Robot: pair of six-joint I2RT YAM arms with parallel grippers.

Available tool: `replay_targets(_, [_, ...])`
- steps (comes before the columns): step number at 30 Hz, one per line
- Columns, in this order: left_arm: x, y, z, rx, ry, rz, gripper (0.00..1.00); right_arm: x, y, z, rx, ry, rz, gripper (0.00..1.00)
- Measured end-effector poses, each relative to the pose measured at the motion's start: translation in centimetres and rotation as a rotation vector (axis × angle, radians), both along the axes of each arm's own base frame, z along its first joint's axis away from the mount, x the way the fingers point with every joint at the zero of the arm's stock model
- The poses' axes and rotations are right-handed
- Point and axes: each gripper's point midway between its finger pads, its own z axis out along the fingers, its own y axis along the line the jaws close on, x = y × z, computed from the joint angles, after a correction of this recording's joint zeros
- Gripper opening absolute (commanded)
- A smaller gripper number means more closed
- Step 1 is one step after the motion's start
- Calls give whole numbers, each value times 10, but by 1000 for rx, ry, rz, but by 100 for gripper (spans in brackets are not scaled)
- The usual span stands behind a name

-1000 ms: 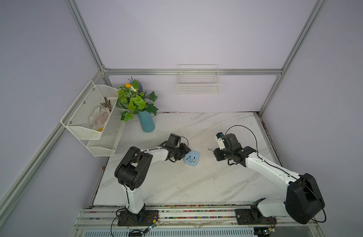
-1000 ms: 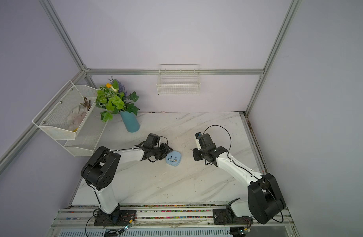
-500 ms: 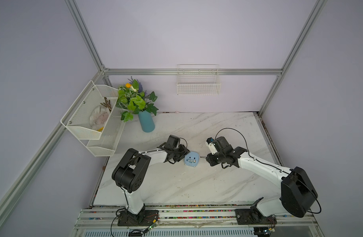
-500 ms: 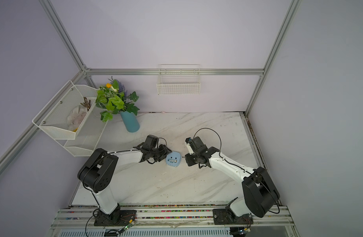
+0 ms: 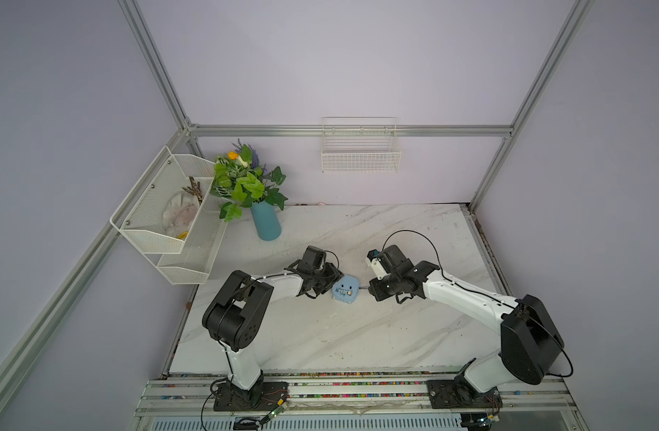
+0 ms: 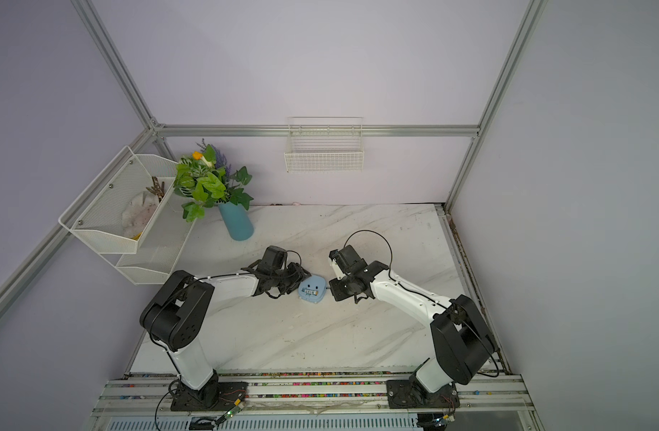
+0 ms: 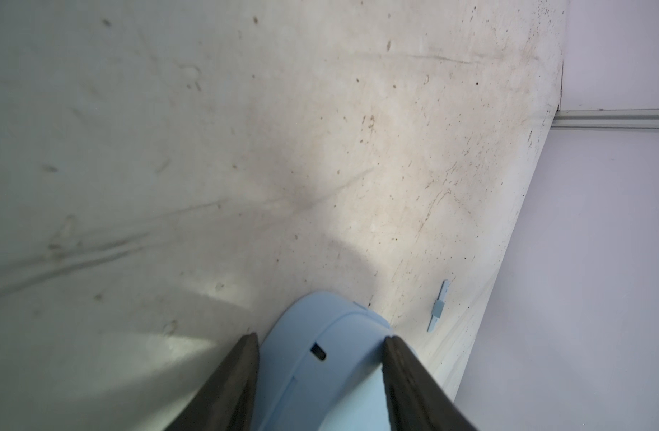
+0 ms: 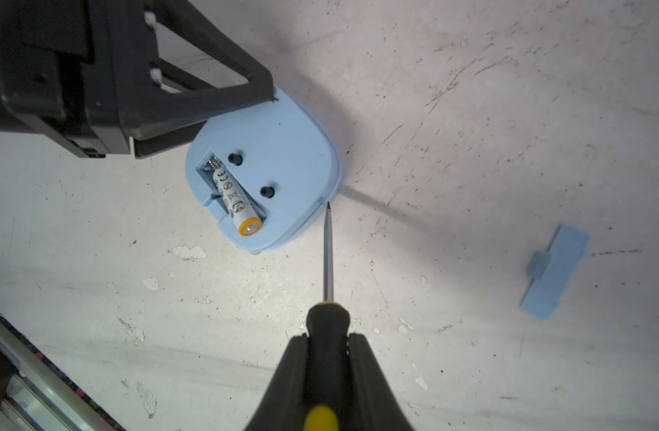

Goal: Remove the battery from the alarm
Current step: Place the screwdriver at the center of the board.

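The light-blue rounded-square plastic alarm point(image 5: 344, 289) point(image 6: 312, 290) lies face down near the middle of the white marble tabletop point(image 5: 358, 328), between the two arms. Its open slot holds the small white cylindrical battery point(image 8: 234, 196), whose orange-ringed end appears to ride up over the slot's rim. The left end effector point(image 7: 320, 339) is clamped on the alarm's sides from the left, and one of its black fingers covers a corner of the blue back. The right end effector point(image 8: 328, 337) is closed on the black-handled, yellow-capped screwdriver point(image 8: 328, 321). The thin metal tip of the tool sits just beside the alarm's right edge; whether it touches I cannot tell. Two black knobs point(image 8: 235, 158) stand beside the slot. A flat light-blue plastic cover point(image 8: 555, 270) point(image 7: 438, 306) lies well apart on the tabletop. Far left stand a teal vase of green leaves point(image 5: 265, 224) and a white mesh shelf point(image 5: 160, 212), and a white wire basket point(image 5: 359, 156) hangs on the far wall. The battery's print shows "CE"; the other symbols are too small to read.
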Motion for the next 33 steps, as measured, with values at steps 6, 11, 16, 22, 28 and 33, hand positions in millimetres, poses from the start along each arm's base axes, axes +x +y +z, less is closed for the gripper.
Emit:
replay_targets(6, [-2,2,-1,-2,-1,12,62,14,1,-6,-37,-19,-27,0])
replay_targets(11, [-4,3,2,-8,0,19,72,27,-11,-1,-73,-129,-86,0])
replay_targets(16, [-4,4,4,-9,-3,27,75,28,-34,3,-100,-267,-154,0])
replay_targets(22, [-4,5,5,-6,-5,33,75,36,-47,-9,-144,-399,-208,0])
replay_targets(28, [-4,6,7,-4,-9,36,75,45,-44,-20,-204,-503,-226,0])
replay_targets(33, [-4,6,8,-6,-12,36,75,47,-43,-45,-275,-534,-234,0])
